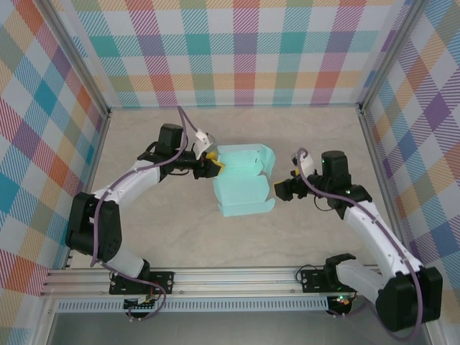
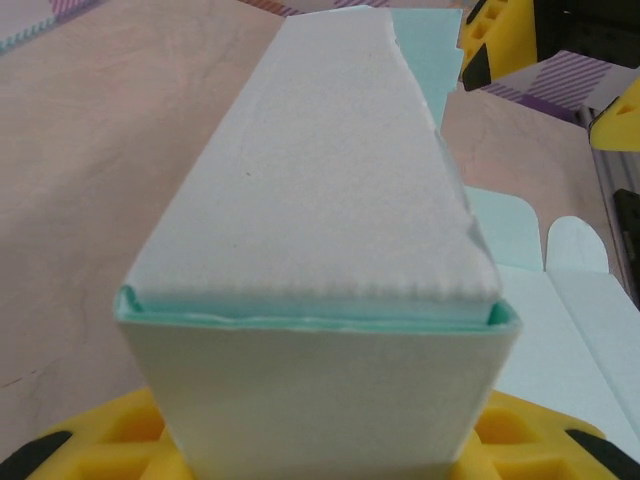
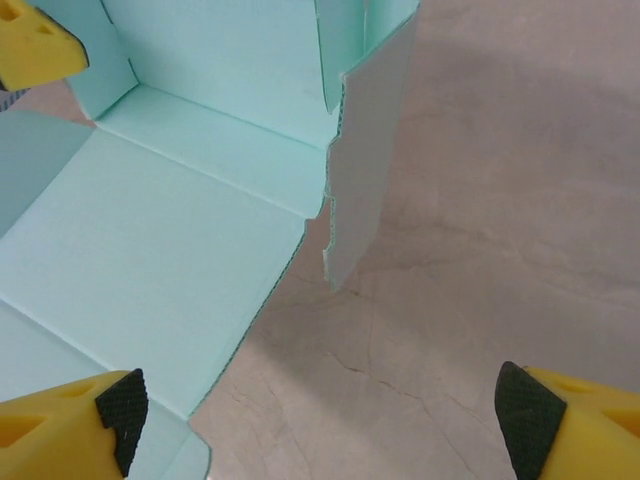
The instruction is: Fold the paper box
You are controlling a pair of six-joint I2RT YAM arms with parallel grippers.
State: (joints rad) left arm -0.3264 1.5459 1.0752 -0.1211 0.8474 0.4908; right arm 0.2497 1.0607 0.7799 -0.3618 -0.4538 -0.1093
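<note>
Item: my left pincer (image 1: 211, 165), its arm bending in from the left, is clamping the left wall of the paper box (image 1: 244, 188).
Item: my right pincer (image 1: 281, 189), released and gaping, is hovering just beside the box's right flap.
The box is held up partly folded above the middle of the surface (image 1: 237, 244).

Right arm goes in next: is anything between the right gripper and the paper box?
Nothing visible. The right gripper is open right beside the paper box; only empty air lies between it and the box's raised side flap.
</note>
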